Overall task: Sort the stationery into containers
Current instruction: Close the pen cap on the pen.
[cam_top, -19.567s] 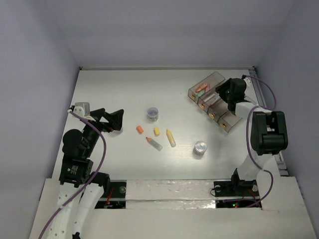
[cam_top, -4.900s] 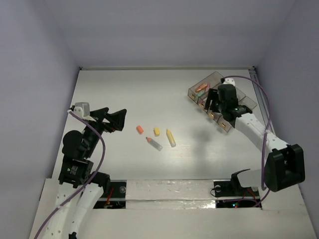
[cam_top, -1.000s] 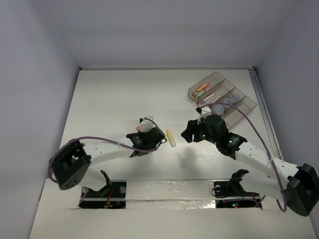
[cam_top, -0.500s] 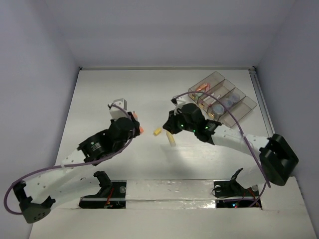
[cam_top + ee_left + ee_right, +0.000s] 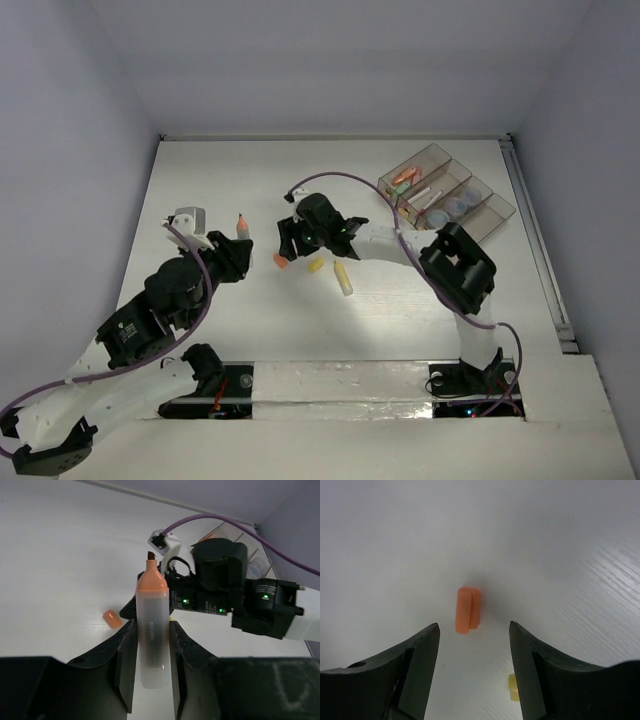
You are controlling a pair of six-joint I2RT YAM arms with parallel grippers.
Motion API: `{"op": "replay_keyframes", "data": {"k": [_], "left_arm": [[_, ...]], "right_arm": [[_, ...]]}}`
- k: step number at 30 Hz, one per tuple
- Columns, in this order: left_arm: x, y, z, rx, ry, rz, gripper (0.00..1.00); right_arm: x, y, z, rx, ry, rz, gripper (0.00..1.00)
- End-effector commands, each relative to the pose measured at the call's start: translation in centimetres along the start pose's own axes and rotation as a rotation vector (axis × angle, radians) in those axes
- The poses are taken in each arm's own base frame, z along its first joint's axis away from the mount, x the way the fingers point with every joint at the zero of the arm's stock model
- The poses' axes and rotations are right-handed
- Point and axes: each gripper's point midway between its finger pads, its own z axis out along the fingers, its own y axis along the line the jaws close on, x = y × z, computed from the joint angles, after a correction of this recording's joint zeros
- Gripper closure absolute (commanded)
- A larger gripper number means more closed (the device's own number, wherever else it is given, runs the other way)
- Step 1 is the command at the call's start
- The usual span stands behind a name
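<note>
The left gripper (image 5: 236, 248) has its jaws closed on the clear barrel of an uncapped orange marker (image 5: 151, 605). It is held off the tabletop (image 5: 220, 180) at the left. Its long axis runs upright, with the orange tip pointing up.

Right of it, a yellow marker (image 5: 343, 277) lies flat. Its long axis runs roughly near to far, the far end leaning slightly left. A small yellow cap (image 5: 316, 265) sits just left of its far end.

Left of that, an orange cap (image 5: 468, 609) lies flat. The right gripper (image 5: 473, 626) hangs over it with its jaws spread wide and holding nothing. The cap's long axis runs parallel to the fingers.

At the far right stands a row of four clear bins (image 5: 490, 212), holding markers, a white pen and two round tins.
</note>
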Motion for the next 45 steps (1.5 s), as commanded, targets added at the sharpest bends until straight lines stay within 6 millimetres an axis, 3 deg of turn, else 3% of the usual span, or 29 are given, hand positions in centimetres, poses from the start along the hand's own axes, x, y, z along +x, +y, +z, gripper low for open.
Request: {"op": "replay_keyframes", "data": {"k": [1,5,12,15,28,33,36,39,40,43,44,45], "left_arm": [[-0.8,-1.1,0.1,0.06,-0.036,0.0,1.0],[-1.0,-2.0,0.4,0.099,-0.055,-0.003,1.0],[-1.6,-2.8,0.9,0.126,-0.076,0.003,1.0],[-1.5,-3.1,1.0,0.14,-0.079,-0.004,1.0],[-2.2,-3.6,0.9,0.164,-0.096,-0.02,1.0],[-2.6,-3.7,0.7,0.168,-0.105,-0.028,1.0],[-2.5,-3.9,0.8,0.176,-0.105,-0.036,1.0],[-2.7,-4.6,0.5,0.223,-0.115,-0.053,1.0],[-2.7,-5.0,0.4,0.247,-0.118,-0.06,1.0],[-2.8,-5.5,0.3,0.272,-0.117,-0.07,1.0],[-2.8,-5.7,0.3,0.281,-0.117,-0.072,1.0],[-2.9,-5.9,0.3,0.291,-0.119,-0.077,1.0]], "right_arm": [[-0.4,0.4,0.9,0.036,0.033,-0.059,0.35],[0.1,0.5,2.9,0.065,0.076,-0.093,0.35],[2.4,1.2,4.1,0.096,0.14,-0.141,0.38],[2.9,0.6,5.0,0.141,0.151,-0.151,0.42],[3.9,-1.5,5.7,0.267,0.184,-0.231,0.51],[4.3,-2.2,5.7,0.311,0.194,-0.277,0.6],[4.3,-2.2,5.8,0.335,0.182,-0.282,0.77],[3.4,-1.3,5.4,0.305,0.126,-0.235,0.79],[1.2,-0.1,4.8,0.251,0.061,-0.209,0.8],[-0.8,0.3,3.2,0.172,-0.005,-0.131,0.81],[-4.3,0.5,1.4,0.138,-0.101,-0.092,0.81],[-4.2,-0.2,0.7,0.129,-0.109,-0.073,0.81]]}}
